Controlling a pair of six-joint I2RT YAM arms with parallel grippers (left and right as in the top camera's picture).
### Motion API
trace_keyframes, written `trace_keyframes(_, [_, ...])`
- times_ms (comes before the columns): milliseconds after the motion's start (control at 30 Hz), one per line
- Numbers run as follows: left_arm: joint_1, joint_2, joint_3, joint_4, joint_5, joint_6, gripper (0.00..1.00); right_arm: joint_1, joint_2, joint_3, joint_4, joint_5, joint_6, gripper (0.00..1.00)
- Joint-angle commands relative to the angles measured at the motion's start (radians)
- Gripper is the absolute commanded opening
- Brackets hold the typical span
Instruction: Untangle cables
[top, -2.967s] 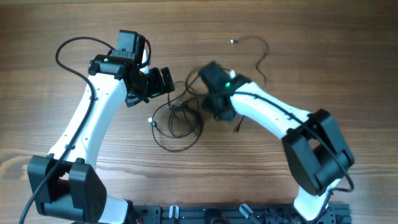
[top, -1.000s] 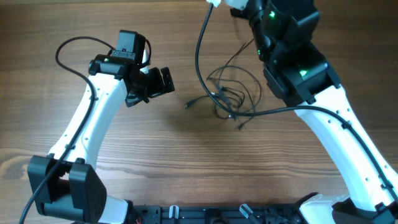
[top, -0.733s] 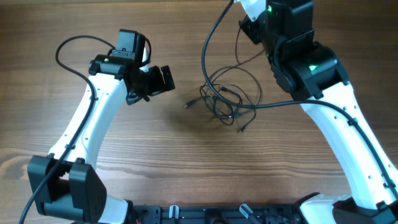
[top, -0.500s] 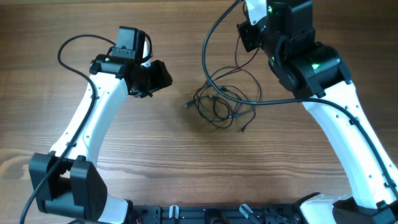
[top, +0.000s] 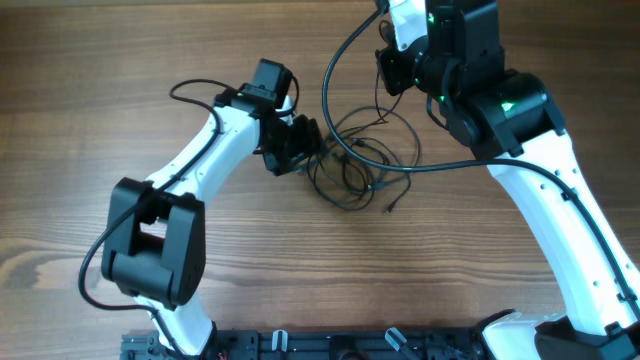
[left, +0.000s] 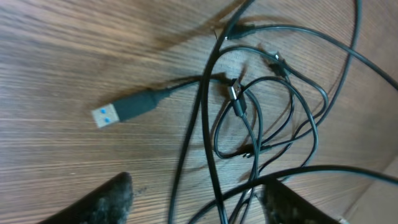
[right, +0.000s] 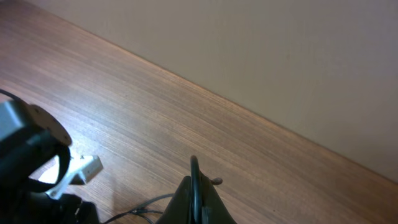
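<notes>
1. Cables (top: 360, 165) lie in a loose knot on the counter (top: 100, 60), about mid-width and somewhat toward the far side. One strand climbs out of the knot in a long curve to the right hand (top: 384, 20), which is raised high at the far edge. The left arm reaches across, putting the left hand (top: 298, 150) at the knot's left rim. The step looks like drawing one cord free. It would go best if the raised end is held steady while the other hand anchors a different loop, so the bundle does not lift as one lump
2. From the left wrist, the left hand (left: 199, 208) hangs tilted just above the counter. Its fingers (left: 112, 199) are spread, with two strands running between them and neither pinched. A blue-tipped USB plug (left: 121, 112) lies free to the left of the loops. It should close low, on a single strand belonging to the lying loops
3. From the right wrist, the right hand (right: 196, 190) is pressed together on a thin strand, which shows as a dark line at its tips. The hand points roughly level across the counter. A slow pull seems wise, since so thin a cord could slip
</notes>
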Motion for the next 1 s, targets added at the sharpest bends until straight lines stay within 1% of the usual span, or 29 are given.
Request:
trace_keyframes(0, [-0.021, 0.023, 0.001, 0.001, -0.008, -0.017, 0.29, -0.001, -0.002, 0.004, 0.025, -0.020, 0.018, 0.04])
trace_keyframes(67, [-0.023, 0.023, 0.001, -0.005, -0.045, -0.017, 0.11, -0.001, -0.014, 0.004, 0.077, -0.020, 0.019, 0.04])
trace_keyframes(100, [-0.023, 0.023, 0.001, -0.009, -0.066, -0.017, 0.07, -0.001, -0.026, 0.004, 0.113, -0.020, 0.027, 0.04])
trace_keyframes(133, [-0.023, 0.023, 0.001, -0.014, -0.089, -0.017, 0.07, -0.001, -0.044, 0.004, 0.150, -0.020, 0.049, 0.04])
trace_keyframes(167, [-0.023, 0.023, 0.001, -0.022, -0.113, -0.017, 0.12, -0.001, -0.068, 0.004, 0.193, -0.020, 0.071, 0.04])
trace_keyframes(200, [-0.023, 0.023, 0.001, -0.026, -0.119, -0.017, 0.49, -0.001, -0.091, 0.004, 0.228, -0.024, 0.080, 0.04])
trace_keyframes(233, [-0.023, 0.023, 0.001, -0.026, -0.119, -0.017, 0.55, -0.001, -0.105, 0.004, 0.246, -0.028, 0.087, 0.04])
trace_keyframes(267, [-0.023, 0.024, 0.001, -0.024, -0.118, -0.017, 0.55, -0.001, -0.126, 0.004, 0.268, -0.029, 0.105, 0.04])
trace_keyframes(300, [-0.023, 0.025, 0.001, -0.019, -0.118, -0.018, 0.43, -0.001, -0.150, 0.004, 0.289, -0.049, 0.108, 0.04])
trace_keyframes(333, [-0.023, 0.028, 0.001, -0.018, -0.118, -0.018, 0.39, -0.001, -0.162, 0.004, 0.299, -0.064, 0.108, 0.04])
trace_keyframes(367, [-0.023, 0.032, 0.001, -0.016, -0.118, -0.018, 0.38, -0.001, -0.176, 0.004, 0.313, -0.085, 0.109, 0.04])
trace_keyframes(433, [-0.024, 0.047, 0.001, -0.010, -0.118, -0.018, 0.41, -0.001, -0.200, 0.004, 0.342, -0.110, 0.127, 0.04])
trace_keyframes(467, [-0.026, 0.056, 0.001, -0.007, -0.117, -0.018, 0.37, -0.001, -0.209, 0.004, 0.357, -0.124, 0.127, 0.04])
trace_keyframes(500, [-0.030, 0.066, 0.001, -0.003, -0.117, -0.018, 0.22, -0.001, -0.216, 0.004, 0.374, -0.128, 0.126, 0.04])
trace_keyframes(533, [-0.033, 0.076, 0.001, -0.001, -0.118, -0.018, 0.15, -0.001, -0.223, 0.004, 0.396, -0.127, 0.126, 0.04])
trace_keyframes(567, [-0.036, 0.083, 0.001, 0.000, -0.118, -0.017, 0.12, -0.001, -0.228, 0.004, 0.416, -0.127, 0.122, 0.04])
trace_keyframes(667, [-0.043, 0.107, 0.001, -0.002, -0.118, -0.017, 0.12, -0.001, -0.243, 0.004, 0.502, -0.119, 0.118, 0.04])
trace_keyframes(733, [-0.042, 0.115, 0.001, -0.008, -0.119, -0.014, 0.11, -0.001, -0.250, 0.004, 0.578, -0.119, 0.076, 0.04])
trace_keyframes(767, [-0.043, 0.119, 0.001, -0.011, -0.122, -0.013, 0.06, -0.001, -0.251, 0.004, 0.607, -0.115, 0.051, 0.04])
trace_keyframes(800, [-0.043, 0.123, 0.000, -0.012, -0.122, -0.013, 0.04, -0.001, -0.252, 0.004, 0.642, -0.091, 0.027, 0.04])
trace_keyframes(867, [-0.042, 0.132, -0.008, -0.007, -0.126, -0.013, 0.04, -0.001, -0.252, 0.004, 0.697, -0.005, -0.010, 0.04])
trace_keyframes(967, [-0.042, 0.145, -0.030, -0.007, -0.199, -0.013, 0.04, -0.001, -0.252, 0.004, 0.764, 0.180, -0.089, 0.04])
